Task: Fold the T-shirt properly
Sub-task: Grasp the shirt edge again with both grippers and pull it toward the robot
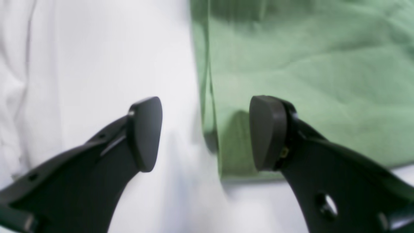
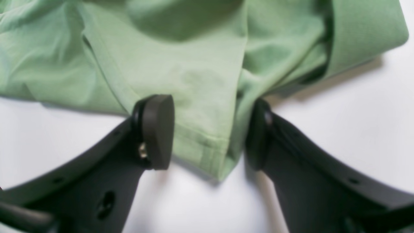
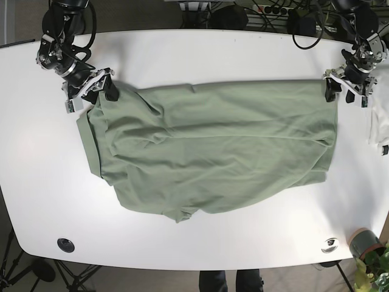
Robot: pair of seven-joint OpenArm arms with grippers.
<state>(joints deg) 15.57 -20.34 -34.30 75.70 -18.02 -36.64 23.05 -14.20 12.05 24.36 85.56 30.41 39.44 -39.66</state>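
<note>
The light green T-shirt (image 3: 213, 146) lies spread and wrinkled across the white table (image 3: 200, 55). My right gripper (image 2: 207, 132) is open at the shirt's far left corner (image 3: 100, 100), and a hemmed corner of cloth (image 2: 207, 142) hangs between its two fingers. It appears in the base view as the right gripper (image 3: 91, 92). My left gripper (image 1: 207, 134) is open over the far right corner. The shirt's hemmed edge (image 1: 210, 106) runs between its fingers, and one finger (image 1: 268, 132) sits over the cloth. In the base view the left gripper (image 3: 340, 90) is at that corner.
A white cloth (image 3: 380, 128) lies at the table's right edge, beside my left arm, and shows as white cloth (image 1: 13, 81) in the left wrist view. A black round fitting (image 3: 65, 244) and a metal disc (image 3: 330, 244) sit near the front edge. A potted plant (image 3: 368, 252) stands at the bottom right.
</note>
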